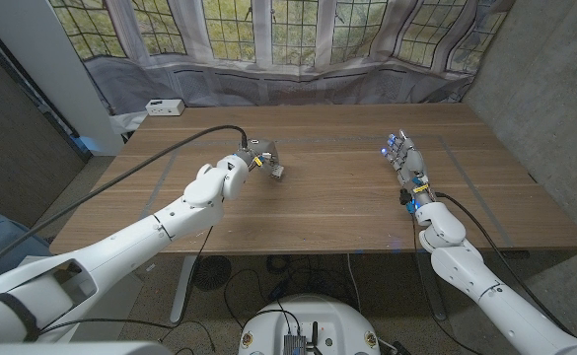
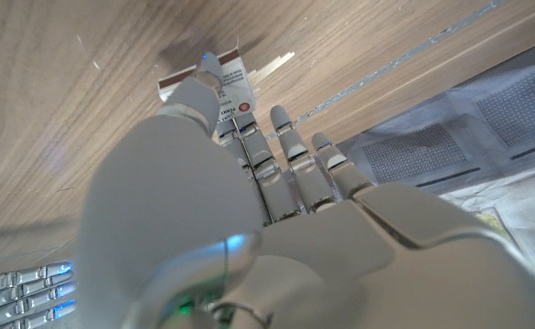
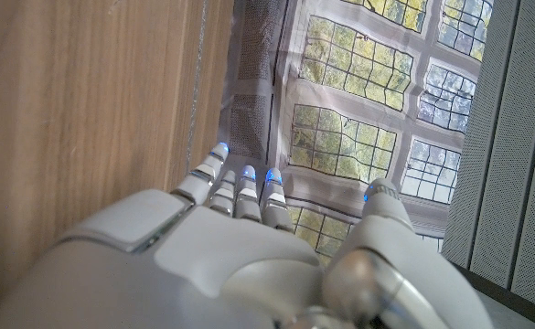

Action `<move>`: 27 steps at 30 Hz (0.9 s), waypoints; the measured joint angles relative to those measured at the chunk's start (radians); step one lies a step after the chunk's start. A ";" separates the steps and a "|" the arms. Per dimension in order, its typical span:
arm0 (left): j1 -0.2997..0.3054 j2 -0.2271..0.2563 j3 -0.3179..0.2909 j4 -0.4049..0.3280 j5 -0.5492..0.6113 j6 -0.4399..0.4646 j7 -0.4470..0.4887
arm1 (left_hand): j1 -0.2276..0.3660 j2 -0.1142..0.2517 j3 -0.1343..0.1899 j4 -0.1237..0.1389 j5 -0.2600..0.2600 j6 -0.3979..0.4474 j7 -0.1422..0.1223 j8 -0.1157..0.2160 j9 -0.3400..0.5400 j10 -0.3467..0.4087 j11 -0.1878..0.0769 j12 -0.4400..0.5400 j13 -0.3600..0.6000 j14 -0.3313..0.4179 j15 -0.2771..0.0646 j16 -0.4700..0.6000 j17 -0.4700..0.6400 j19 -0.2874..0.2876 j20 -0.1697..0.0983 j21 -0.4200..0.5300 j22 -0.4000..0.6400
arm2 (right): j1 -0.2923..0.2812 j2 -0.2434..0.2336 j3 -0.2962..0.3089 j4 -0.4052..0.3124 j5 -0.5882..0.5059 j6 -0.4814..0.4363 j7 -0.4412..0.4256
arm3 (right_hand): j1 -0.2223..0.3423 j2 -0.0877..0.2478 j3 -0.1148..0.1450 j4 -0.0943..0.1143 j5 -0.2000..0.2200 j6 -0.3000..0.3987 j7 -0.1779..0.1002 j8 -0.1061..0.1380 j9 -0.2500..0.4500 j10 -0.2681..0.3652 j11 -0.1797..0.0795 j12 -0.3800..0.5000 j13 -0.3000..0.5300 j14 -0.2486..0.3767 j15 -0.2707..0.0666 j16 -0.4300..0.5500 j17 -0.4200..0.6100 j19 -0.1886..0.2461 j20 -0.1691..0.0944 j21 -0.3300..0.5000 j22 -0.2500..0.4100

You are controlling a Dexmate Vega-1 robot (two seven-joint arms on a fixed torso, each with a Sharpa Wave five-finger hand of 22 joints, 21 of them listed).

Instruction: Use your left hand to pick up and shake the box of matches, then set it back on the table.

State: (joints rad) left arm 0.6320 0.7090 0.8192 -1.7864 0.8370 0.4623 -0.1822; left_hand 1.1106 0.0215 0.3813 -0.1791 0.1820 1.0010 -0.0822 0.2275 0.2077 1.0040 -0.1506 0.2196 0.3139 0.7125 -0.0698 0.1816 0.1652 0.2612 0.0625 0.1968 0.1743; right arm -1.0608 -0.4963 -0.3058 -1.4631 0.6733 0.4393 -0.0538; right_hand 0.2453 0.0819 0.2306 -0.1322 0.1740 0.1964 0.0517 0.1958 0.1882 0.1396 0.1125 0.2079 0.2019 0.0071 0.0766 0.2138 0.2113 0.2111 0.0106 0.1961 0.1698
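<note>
two robot hands are showing over one wooden table [image 1: 327, 212]: one left hand [image 1: 259, 158] and one right hand [image 1: 403, 158]. one box of matches [image 1: 278, 173] is sitting at the left hand's fingers. one small white box [image 1: 164, 107] is lying at the table's far left corner.

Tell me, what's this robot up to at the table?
It's working with a small box of matches. The left robot hand is closed around the box near the middle of the wooden table; the left wrist view shows its fingers wrapped on it. Whether the box is lifted or still touching the wood is hard to tell. The right robot hand waits on the table's other side, fingers apart, holding nothing. A white box sits at the far corner.
</note>
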 measured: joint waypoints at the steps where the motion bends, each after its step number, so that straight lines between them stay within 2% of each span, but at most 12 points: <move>1: 0.000 0.000 0.000 0.000 0.000 0.000 0.000 | 0.000 0.000 0.000 0.000 0.000 0.000 0.000 0.000 0.000 0.000 0.000 0.001 0.000 0.000 0.000 0.000 0.000 0.000 0.000 0.000 0.000 | -0.001 -0.001 0.000 -0.001 0.000 -0.001 0.000 | 0.000 0.000 0.000 0.000 0.000 0.000 0.000 0.000 0.000 0.000 0.000 0.000 0.000 0.000 0.000 0.000 0.000 0.000 0.000 0.000 0.000; 13: -0.026 -0.010 0.032 0.026 -0.006 0.001 -0.023 | 0.000 0.000 0.000 0.000 0.000 0.000 0.000 0.000 0.000 0.000 0.000 0.003 0.000 0.000 0.000 0.000 0.000 0.000 0.000 0.000 0.000 | -0.007 -0.006 0.005 -0.009 0.000 -0.005 -0.006 | 0.000 0.000 0.000 0.000 0.000 0.000 0.000 0.000 0.000 0.000 0.000 0.000 0.000 0.000 0.000 0.000 0.000 0.005 -0.005 0.000 0.000; 19: -0.028 -0.012 0.043 0.031 -0.003 -0.002 -0.020 | 0.000 0.000 0.000 0.000 0.000 0.000 0.000 0.000 -0.001 0.000 0.000 0.003 0.000 0.000 0.000 0.000 0.000 0.001 0.010 0.000 0.000 | -0.009 -0.006 0.005 -0.010 0.000 -0.006 -0.009 | 0.000 0.000 0.000 0.000 0.000 0.000 0.000 0.000 0.000 0.000 0.000 0.000 0.000 0.000 0.000 0.000 0.000 0.005 -0.005 0.000 0.000; 27: -0.035 -0.012 0.055 0.038 -0.003 -0.010 -0.037 | 0.000 0.000 0.000 0.000 0.000 0.000 0.000 -0.003 -0.001 0.000 0.000 0.002 0.000 -0.009 0.001 0.000 0.000 -0.006 0.003 0.000 0.000 | -0.010 -0.005 0.006 -0.010 0.000 -0.006 -0.011 | 0.000 0.000 0.000 0.000 0.000 0.004 0.004 0.000 0.000 0.000 0.000 0.000 0.000 0.000 0.000 0.000 0.000 0.005 -0.005 0.000 0.000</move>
State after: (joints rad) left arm 0.5969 0.6965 0.8743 -1.7482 0.8344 0.4519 -0.2193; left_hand 1.1106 0.0216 0.3813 -0.1791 0.1816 1.0010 -0.0822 0.2241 0.2064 1.0040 -0.1507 0.2218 0.3139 0.7034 -0.0684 0.1816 0.1652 0.2549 0.0657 0.1968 0.1743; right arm -1.0707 -0.5016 -0.2997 -1.4728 0.6732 0.4332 -0.0648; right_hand 0.2453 0.0819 0.2306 -0.1322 0.1740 0.2001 0.0554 0.1958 0.1882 0.1394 0.1125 0.2079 0.2019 0.0070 0.0767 0.2138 0.2112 0.2163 0.0054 0.1961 0.1698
